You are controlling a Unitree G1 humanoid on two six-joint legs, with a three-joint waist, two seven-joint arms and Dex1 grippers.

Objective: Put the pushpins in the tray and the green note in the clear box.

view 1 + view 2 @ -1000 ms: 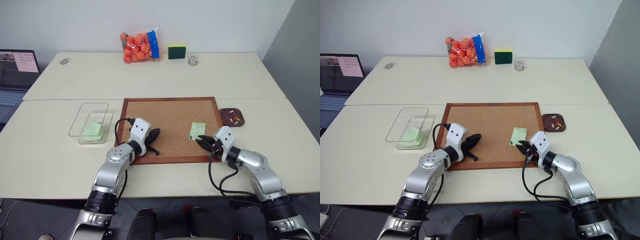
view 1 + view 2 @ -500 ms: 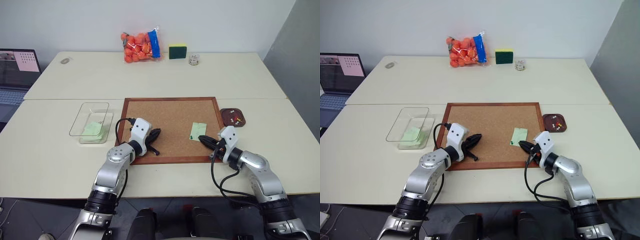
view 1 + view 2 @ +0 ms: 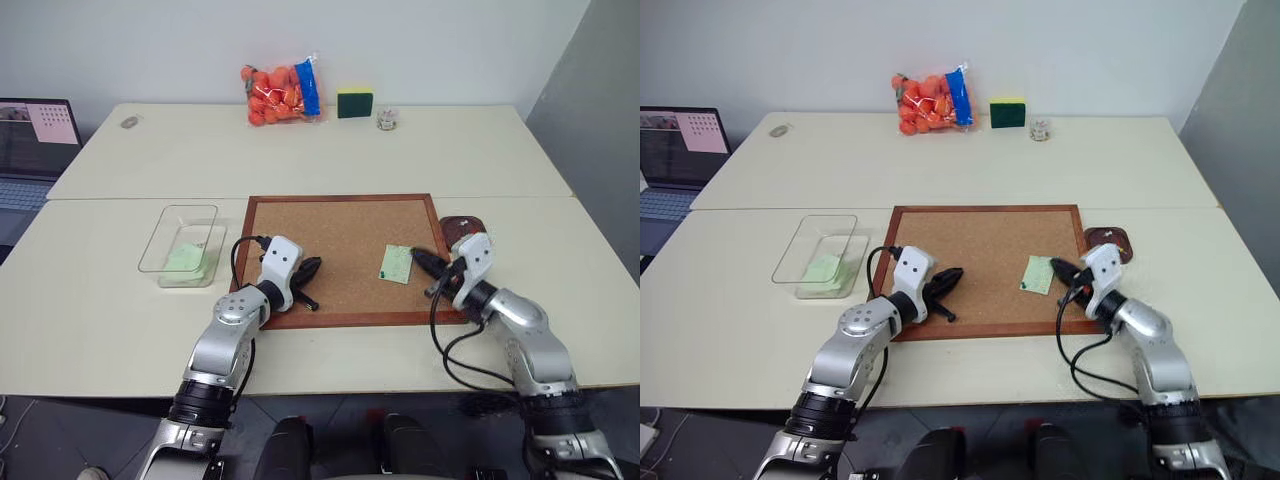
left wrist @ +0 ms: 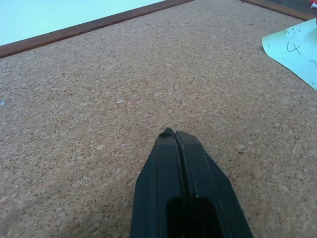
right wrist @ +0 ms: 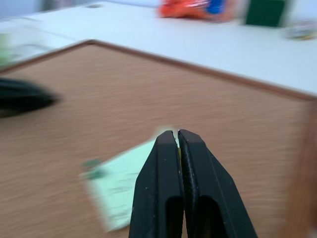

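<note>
a small pale green paper note (image 3: 396, 264) is seen lying flat on the big wood-framed corkboard (image 3: 340, 240), near its right edge. the right pincer (image 3: 418, 257) is held just beside the note, over the board, with its two black fingers pressed together; whether anything is pinched between them cannot be told. the small dark reddish-brown tray (image 3: 462, 226) is seen on the cream counter (image 3: 120, 300), just right of the board, partly hidden behind the right arm. the left pincer (image 3: 311, 266) is clenched shut with nothing in it, low over the board's left part. a clear plastic box (image 3: 185, 243) is placed left of the board, with a green slip inside.
</note>
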